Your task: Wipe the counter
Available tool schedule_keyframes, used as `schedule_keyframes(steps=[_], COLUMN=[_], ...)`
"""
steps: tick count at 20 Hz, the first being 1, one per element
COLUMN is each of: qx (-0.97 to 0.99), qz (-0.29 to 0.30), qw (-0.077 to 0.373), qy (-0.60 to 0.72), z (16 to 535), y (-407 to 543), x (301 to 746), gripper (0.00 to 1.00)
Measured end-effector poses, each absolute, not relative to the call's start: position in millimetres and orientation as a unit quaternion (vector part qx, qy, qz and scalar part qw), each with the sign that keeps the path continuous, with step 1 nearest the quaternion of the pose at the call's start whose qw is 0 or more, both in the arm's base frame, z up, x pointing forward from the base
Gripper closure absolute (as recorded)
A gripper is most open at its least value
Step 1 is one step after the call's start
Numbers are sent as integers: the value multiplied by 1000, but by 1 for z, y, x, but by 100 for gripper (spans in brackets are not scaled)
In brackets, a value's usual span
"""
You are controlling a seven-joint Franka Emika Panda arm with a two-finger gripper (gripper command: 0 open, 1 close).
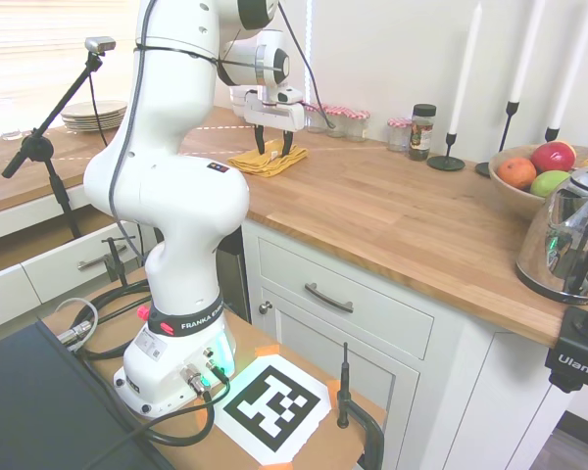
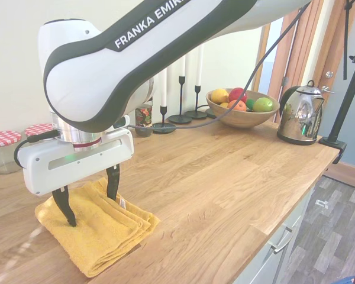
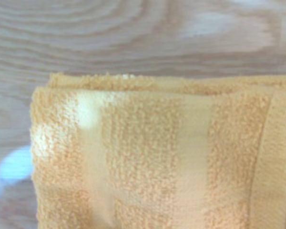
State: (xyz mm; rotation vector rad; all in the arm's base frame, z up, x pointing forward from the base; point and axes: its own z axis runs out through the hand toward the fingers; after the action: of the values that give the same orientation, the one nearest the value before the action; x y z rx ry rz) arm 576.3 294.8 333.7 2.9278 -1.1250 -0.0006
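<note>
Warm-brown plank counter (image 2: 236, 171) (thick-edged); gripper (image 2: 89, 198) spread, perhaps touching towel (image 2: 100, 234).

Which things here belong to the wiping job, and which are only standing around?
Belong to the job:
- counter
- folded yellow towel
- end effector, open, fingertips down on the towel

Only standing around:
- fruit bowl
- kettle
- black candle holders
- red-lidded jars
- stack of plates
</note>
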Motion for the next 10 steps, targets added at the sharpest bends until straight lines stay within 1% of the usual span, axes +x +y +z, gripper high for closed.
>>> schedule_keyframes(steps=[10], qx=[933], qz=[-1], qw=[6], qy=[-360], z=[333], y=[293], x=[577], gripper=[100])
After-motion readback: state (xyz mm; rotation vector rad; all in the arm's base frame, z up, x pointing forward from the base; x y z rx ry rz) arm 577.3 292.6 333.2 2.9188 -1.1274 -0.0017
